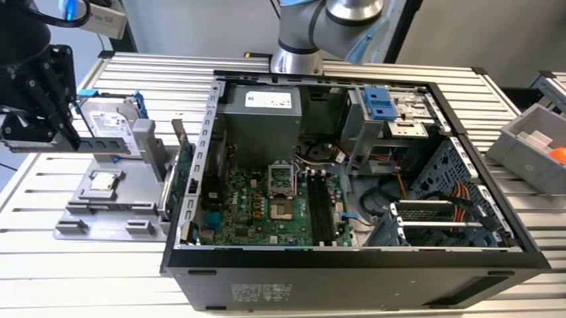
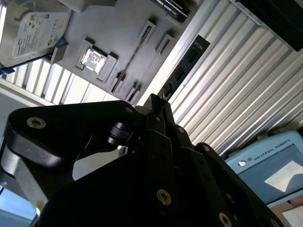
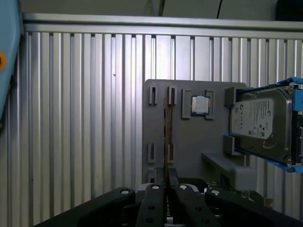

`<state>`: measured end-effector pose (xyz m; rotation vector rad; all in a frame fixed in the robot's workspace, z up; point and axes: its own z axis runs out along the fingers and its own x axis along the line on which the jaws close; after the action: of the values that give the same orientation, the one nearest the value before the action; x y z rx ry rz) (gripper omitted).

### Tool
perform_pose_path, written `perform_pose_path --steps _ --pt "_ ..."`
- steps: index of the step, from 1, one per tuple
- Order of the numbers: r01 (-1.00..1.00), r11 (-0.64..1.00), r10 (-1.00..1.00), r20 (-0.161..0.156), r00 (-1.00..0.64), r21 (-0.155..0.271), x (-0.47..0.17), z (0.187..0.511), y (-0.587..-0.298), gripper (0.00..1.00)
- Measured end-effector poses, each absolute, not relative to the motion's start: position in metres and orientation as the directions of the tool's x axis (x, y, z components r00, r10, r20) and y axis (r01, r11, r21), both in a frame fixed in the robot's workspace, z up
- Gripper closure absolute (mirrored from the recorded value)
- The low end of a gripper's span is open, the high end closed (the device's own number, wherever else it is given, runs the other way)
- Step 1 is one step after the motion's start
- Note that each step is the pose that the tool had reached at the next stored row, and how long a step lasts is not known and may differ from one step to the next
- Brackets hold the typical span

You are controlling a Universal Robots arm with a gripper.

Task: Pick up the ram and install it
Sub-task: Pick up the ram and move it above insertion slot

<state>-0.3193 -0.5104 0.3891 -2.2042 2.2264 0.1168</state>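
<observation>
Grip: my black two-finger gripper [image 3: 166, 187] pinching the ram [image 2: 185, 64], a thin dark-chipped circuit-board stick.
Axis: its length juts outward from my grip.
Where: aloft; black memory slots [image 1: 320, 209] well apart, toward exterior view's right.

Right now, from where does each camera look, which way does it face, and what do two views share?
Exterior view: off the arm, raised, looking down into the open computer case; the arm's base shows.
First wrist view: behind the gripper, looking along the ram edge-on to the grey holder.
Second wrist view: beside the gripper, seeing the ram flat.
All three share the hard drive.
</observation>
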Motion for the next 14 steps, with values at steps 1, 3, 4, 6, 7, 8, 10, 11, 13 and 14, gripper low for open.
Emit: perform_pose_path --steps 1,3,4,6,7,8,10,11,13,14 --pt "-0.999 0.009 -0.998 -0.057 -0.011 0.048 -0.3193 0.3898 -0.5104 1.0" --pt "-0.999 0.009 -0.998 -0.057 -0.011 0.048 -0.3193 0.3908 -0.5104 1.0" --pt "-0.999 0.009 -0.998 -0.057 -0.011 0.048 -0.3193 0.3908 -0.5104 1.0" --pt "-0.999 0.009 -0.998 -0.057 -0.011 0.048 -0.3193 0.3909 -0.5104 1.0" --pt "-0.999 0.009 -0.998 -0.057 -0.011 0.048 -0.3193 0.391 -0.5105 1.0" --pt "-0.999 0.009 -0.998 -0.057 -0.011 0.048 -0.3193 0.391 -0.5104 1.0" --pt "-0.999 0.008 -0.998 -0.057 -0.011 0.048 -0.3183 0.3911 -0.5105 1.0" --pt "-0.999 0.009 -0.998 -0.056 -0.011 0.049 -0.3177 0.3912 -0.5105 1.0" --pt "-0.999 0.009 -0.998 -0.056 -0.011 0.048 -0.3159 0.3911 -0.5104 1.0" --pt "-0.999 0.009 -0.998 -0.056 -0.011 0.048 -0.3148 0.3911 -0.5104 1.0"
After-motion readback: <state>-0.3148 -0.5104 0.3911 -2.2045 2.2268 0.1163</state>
